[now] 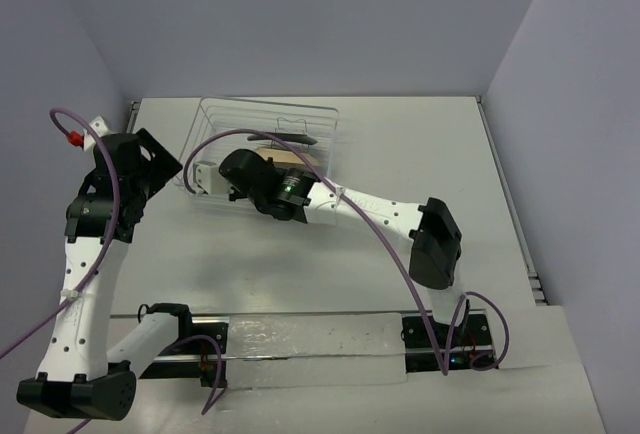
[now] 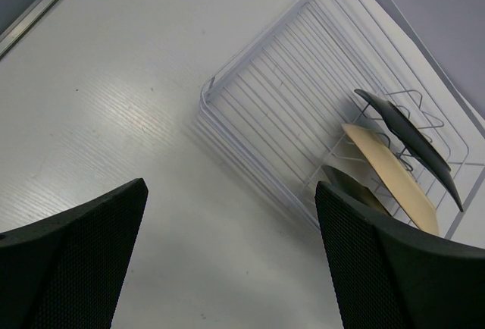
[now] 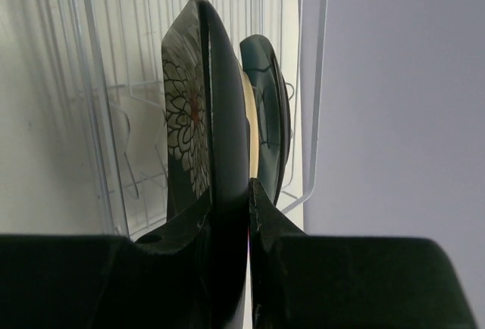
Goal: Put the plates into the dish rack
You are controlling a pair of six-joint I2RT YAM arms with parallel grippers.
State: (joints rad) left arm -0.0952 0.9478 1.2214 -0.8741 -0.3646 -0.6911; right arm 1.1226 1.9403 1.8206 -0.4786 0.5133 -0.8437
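Note:
The wire dish rack (image 1: 322, 111) stands at the back left of the table. My right gripper (image 3: 229, 192) is shut on the upper edge of the black plate with white flowers (image 3: 189, 109) and holds it upright inside the rack (image 3: 311, 79). Just behind it stand the cream plate (image 3: 248, 128) and the teal plate (image 3: 269, 101), both on edge among the prongs. In the left wrist view the teal (image 2: 409, 143), cream (image 2: 390, 181) and black (image 2: 348, 185) plates lean in a row in the rack (image 2: 250, 109). My left gripper (image 2: 229, 189) is open and empty above the bare table, left of the rack.
The left half of the rack floor (image 2: 288, 79) holds no plates. The table's left rim (image 2: 38, 7) and the walls lie close by. The right arm's elbow (image 1: 435, 239) rests to the right of the rack. A clear strip (image 1: 300, 339) lies along the near edge.

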